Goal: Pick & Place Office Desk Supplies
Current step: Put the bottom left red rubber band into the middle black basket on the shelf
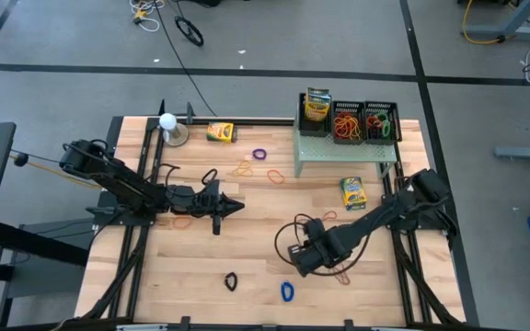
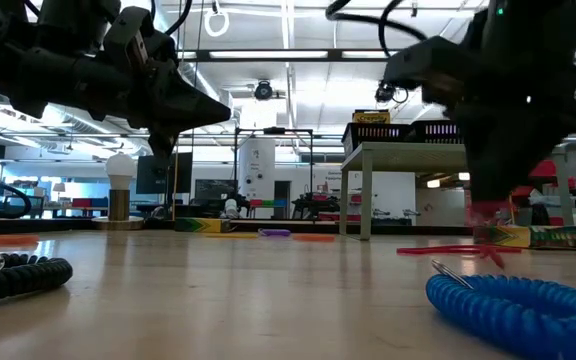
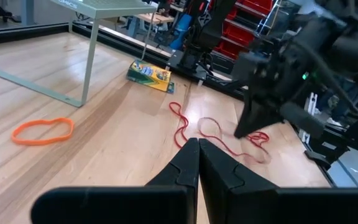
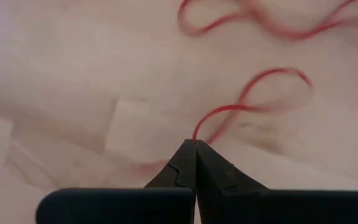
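Right wrist view: the right gripper (image 4: pixel 195 144) sits low over the near-right tabletop (image 4: pixel 55 74), fingers together, pinching a red rubber band (image 4: pixel 272 93). Judged light, limp, stretchy; grip one strand. Left gripper (image 3: pixel 197 144) fingers together, mid-tabletop.

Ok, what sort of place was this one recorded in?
Probably a robotics lab or workshop, not a real office. The wooden table stands on a bare grey floor with taped lines and loose cables, and the low view shows ceiling strip lights over rows of benches and equipment.
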